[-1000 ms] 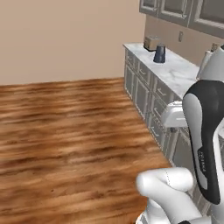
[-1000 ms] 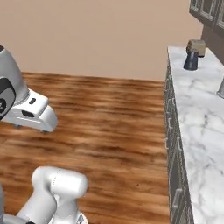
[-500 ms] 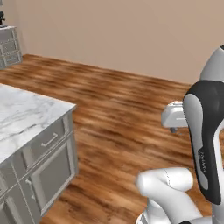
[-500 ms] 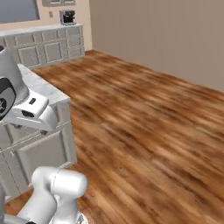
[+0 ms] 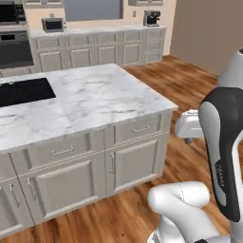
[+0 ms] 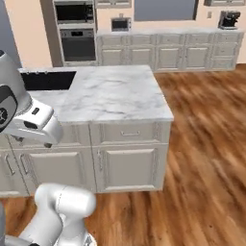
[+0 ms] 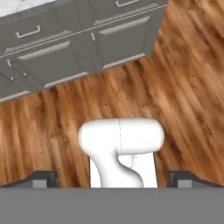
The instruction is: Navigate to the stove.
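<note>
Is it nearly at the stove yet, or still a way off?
Partly there. Done: the flat black glass cooktop set in the white marble island is in sight. In hand: the base faces the island's grey cabinet doors. Left: moving sideways along the island to the cooktop's end.

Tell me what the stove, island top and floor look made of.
Stove: flat glossy black, likely glass. Island top: white stone with grey veins, probably polished marble. Floor: brown planks with grain, apparently varnished wood.
</note>
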Controlling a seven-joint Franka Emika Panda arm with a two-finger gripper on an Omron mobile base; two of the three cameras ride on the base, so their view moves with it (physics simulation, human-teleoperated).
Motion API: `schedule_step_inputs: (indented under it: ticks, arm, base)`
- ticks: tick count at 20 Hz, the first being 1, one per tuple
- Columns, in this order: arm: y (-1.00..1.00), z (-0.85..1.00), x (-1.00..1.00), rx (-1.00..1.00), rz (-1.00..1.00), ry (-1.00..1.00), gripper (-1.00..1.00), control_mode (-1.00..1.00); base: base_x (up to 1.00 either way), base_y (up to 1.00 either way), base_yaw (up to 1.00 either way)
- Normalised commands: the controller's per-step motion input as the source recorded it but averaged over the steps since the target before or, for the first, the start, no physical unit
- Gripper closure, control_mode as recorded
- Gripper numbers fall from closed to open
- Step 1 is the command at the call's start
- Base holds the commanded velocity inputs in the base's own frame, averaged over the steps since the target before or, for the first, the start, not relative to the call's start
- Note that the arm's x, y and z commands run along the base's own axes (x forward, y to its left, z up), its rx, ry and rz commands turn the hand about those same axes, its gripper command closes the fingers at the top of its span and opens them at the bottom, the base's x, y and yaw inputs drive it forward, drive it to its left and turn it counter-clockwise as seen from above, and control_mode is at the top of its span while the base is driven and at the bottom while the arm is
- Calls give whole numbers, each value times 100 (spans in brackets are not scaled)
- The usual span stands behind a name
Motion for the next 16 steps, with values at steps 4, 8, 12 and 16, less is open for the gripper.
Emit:
schedule_step_inputs:
  ticks: [4,8,12,16]
  arm:
    - [0,0,0,0,0,0,-100,100]
    - [0,0,0,0,0,0,-100,100]
    - [0,0,0,0,0,0,-100,100]
    - [0,0,0,0,0,0,-100,100]
  base:
    - [-11,1,100]
    - [22,5,80]
    - [5,-93,32]
    - [-1,-100,13]
